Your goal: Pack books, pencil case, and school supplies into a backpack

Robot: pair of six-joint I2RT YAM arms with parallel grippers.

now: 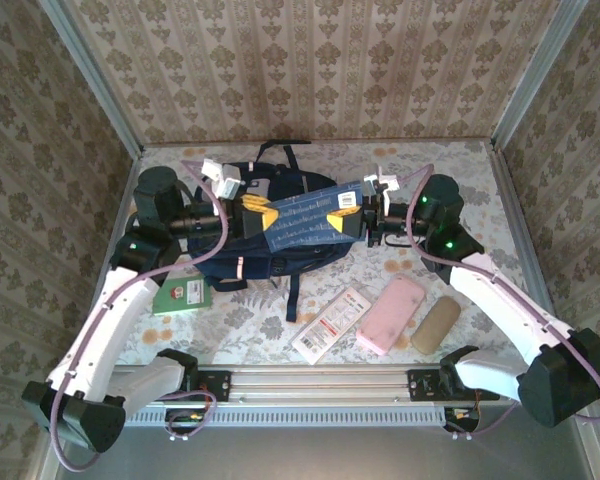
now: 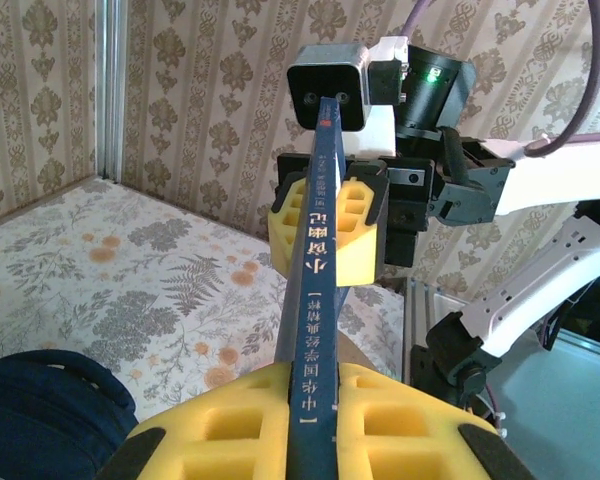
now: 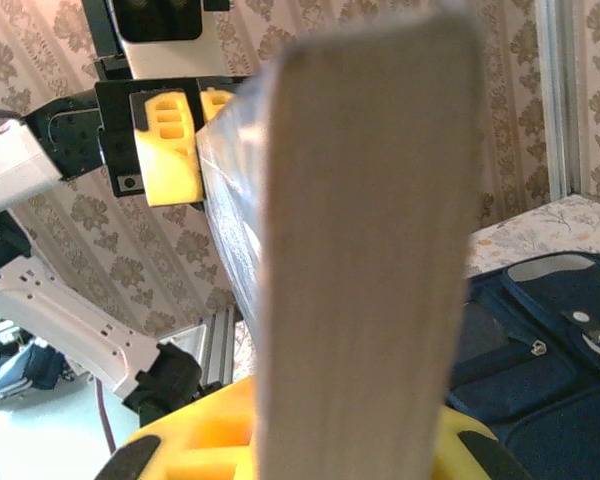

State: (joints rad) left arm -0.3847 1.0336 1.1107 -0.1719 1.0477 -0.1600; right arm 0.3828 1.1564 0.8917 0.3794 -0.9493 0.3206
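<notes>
Book (image 1: 298, 228) — long axis left-to-right over backpack (image 1: 265, 262), seemingly tilted — clamped endwise by left gripper (image 1: 260, 213) and right gripper (image 1: 340, 222).

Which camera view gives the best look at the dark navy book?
The top external view. There the navy book shows nearly its whole cover, raised above the backpack. The left wrist view gives its spine edge-on, with printed characters. The right wrist view gives a blurred page edge, very close.
</notes>
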